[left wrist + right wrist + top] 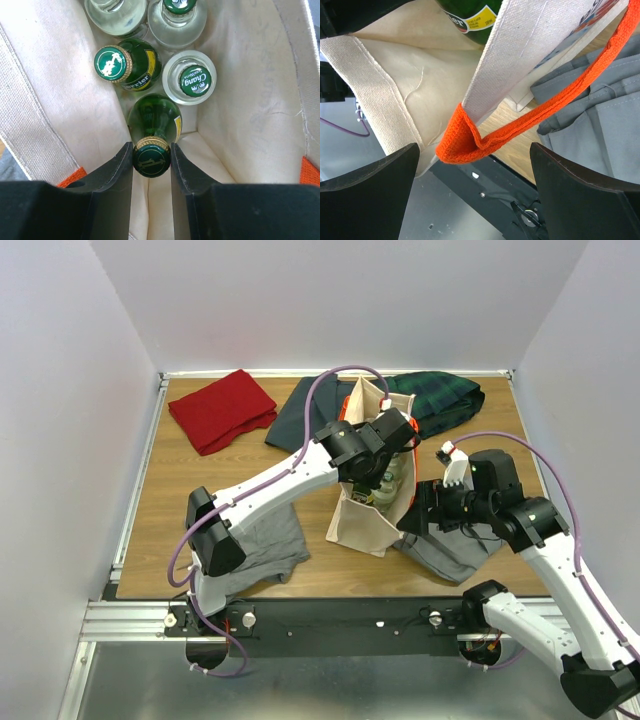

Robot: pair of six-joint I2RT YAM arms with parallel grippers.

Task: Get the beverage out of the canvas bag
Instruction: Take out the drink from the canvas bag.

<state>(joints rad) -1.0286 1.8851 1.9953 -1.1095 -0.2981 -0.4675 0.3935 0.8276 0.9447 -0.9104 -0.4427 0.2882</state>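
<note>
The beige canvas bag (362, 527) stands mid-table with its mouth open. My left gripper (384, 454) reaches down into it. In the left wrist view the gripper (151, 159) is shut on the gold-rimmed cap of a green glass beverage bottle (156, 116) that leans against the bag's wall (250, 90). My right gripper (417, 516) sits at the bag's right side. There its jaws (474, 148) stand open wide on either side of the orange handle (462, 142) without touching it. The bag's edge (420, 75) and a green bottle (470, 15) show above.
More bottles stand in the bag: a green Perrier (125, 62), a clear Chang (192, 80) and two clear ones (177, 17) behind. Grey clothes (268, 545) (452, 552) lie under both arms. A red cloth (220, 408) and dark plaid cloth (440, 400) lie at the back.
</note>
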